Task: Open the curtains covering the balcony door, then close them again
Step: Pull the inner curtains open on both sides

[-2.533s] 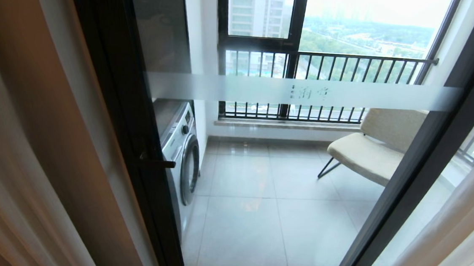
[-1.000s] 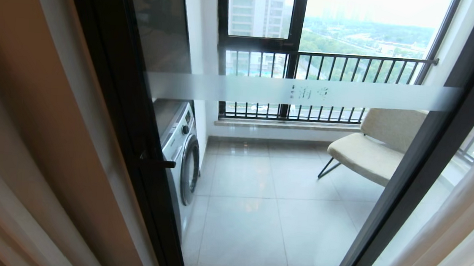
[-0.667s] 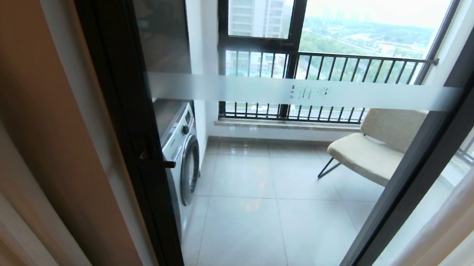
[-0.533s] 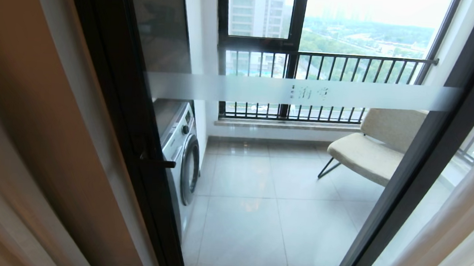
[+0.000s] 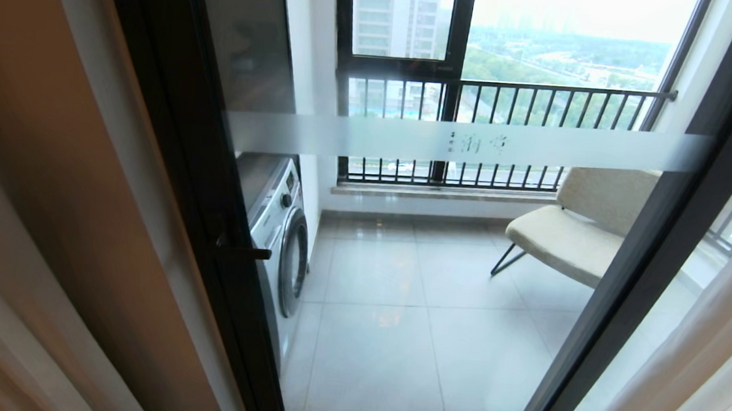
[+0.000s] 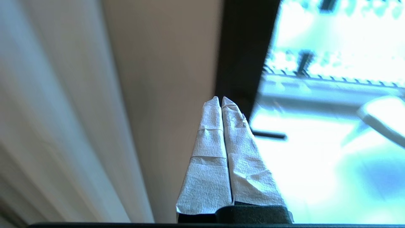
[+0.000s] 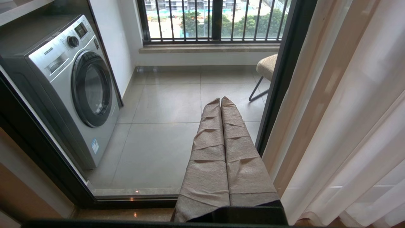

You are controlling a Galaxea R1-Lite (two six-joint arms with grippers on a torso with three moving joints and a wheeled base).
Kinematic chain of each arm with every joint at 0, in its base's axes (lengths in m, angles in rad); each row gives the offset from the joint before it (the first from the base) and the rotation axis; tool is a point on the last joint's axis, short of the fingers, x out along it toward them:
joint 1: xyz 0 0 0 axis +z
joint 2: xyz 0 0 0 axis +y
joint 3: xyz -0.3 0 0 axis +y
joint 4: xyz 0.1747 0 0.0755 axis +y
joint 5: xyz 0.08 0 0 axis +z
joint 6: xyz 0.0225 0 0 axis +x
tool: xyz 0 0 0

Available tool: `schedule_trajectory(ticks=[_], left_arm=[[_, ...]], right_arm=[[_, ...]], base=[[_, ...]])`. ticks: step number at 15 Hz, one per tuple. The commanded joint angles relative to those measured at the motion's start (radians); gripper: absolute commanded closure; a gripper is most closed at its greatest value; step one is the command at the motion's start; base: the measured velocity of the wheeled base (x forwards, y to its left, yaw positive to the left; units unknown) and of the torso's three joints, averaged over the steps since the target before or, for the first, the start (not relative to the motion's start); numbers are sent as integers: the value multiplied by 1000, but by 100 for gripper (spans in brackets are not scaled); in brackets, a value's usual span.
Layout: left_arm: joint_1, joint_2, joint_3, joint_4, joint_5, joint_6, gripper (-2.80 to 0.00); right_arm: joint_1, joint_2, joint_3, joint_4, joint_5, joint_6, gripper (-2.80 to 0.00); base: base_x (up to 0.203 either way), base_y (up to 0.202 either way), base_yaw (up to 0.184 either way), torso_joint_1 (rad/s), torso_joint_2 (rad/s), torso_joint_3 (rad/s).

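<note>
The left gripper point(image 6: 221, 98) has its fingers pressed together on nothing, pointing at the door point(image 5: 439, 270) frame; the curtains point(image 6: 57, 120) hang just beside it, untouched. The door glass is uncovered, so the opening looks done and a fresh grasp is probably needed. The right gripper point(image 7: 220, 99), also pinched together and empty, idles near the sheer white folds.
</note>
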Motion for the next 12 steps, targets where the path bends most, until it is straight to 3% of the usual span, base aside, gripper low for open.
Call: schedule_trajectory(ticks=[1, 4, 12], left_arm=[[-137, -90, 18, 157, 1, -1, 0], [-177, -222, 83, 264, 1, 3, 0], [-164, -531, 305, 273, -1, 43, 0]], right_arm=[[0, 0, 0, 1, 0, 0, 0], [0, 0, 0, 1, 0, -1, 0], [0, 0, 0, 0, 0, 0, 0]], base=[[0, 0, 0, 0, 0, 0], [0, 0, 0, 0, 0, 0], [0, 0, 0, 0, 0, 0]])
